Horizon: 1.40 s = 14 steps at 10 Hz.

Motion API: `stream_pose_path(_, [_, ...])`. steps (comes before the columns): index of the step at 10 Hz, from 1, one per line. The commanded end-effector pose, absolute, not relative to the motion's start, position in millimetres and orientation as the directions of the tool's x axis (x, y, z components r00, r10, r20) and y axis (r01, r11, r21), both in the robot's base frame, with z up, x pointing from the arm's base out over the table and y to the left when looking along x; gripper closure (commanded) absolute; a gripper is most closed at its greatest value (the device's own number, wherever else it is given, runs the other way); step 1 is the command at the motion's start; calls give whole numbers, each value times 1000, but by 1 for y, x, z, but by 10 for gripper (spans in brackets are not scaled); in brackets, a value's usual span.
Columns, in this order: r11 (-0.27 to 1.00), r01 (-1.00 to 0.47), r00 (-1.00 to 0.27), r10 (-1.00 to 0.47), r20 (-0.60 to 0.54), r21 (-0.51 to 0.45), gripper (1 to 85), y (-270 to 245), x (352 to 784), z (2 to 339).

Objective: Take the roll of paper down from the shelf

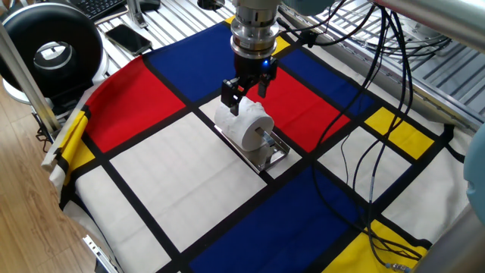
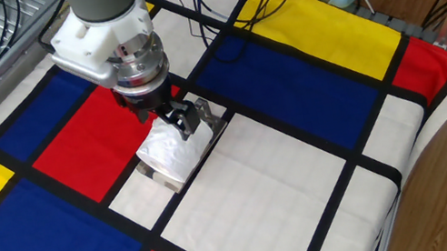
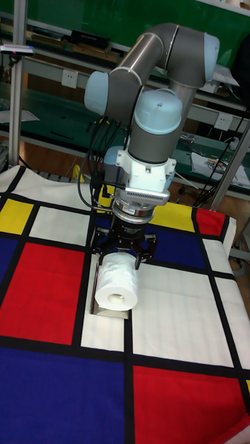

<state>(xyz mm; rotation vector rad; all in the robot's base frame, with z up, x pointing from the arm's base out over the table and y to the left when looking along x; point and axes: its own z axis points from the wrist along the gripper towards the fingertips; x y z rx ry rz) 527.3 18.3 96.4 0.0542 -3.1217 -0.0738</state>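
The roll of paper [image 1: 246, 126] [image 2: 170, 153] [image 3: 116, 282] is white and embossed. It lies horizontal on the peg of the small silver shelf [image 1: 275, 152] [image 3: 92, 295], which rests on the checked cloth. My gripper [image 1: 245, 95] [image 2: 188, 120] [image 3: 123, 260] points down over the roll's middle. It is open, with one finger on each side of the roll. I cannot tell whether the fingers touch the paper. The roll's hollow core faces the camera in the tall fixed view.
A large black reel [image 1: 51, 51] stands at the table's far left corner, with a phone [image 1: 127, 36] and a keyboard [image 1: 98, 6] near it. Black cables [image 1: 375, 152] hang and trail across the cloth on the right. The grey slatted table [image 1: 447, 68] shows beyond the cloth.
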Motion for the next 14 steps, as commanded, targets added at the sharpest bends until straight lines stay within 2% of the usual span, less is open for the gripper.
stream_pose_path(1, [998, -19, -999, -21, 25, 64, 43, 21, 525, 97])
stream_pose_path(5, [997, -16, -1000, -17, 9, 72, 10, 36, 530, 93])
stream_pose_path(14, [999, -20, -999, -21, 34, 31, 7, 21, 529, 96])
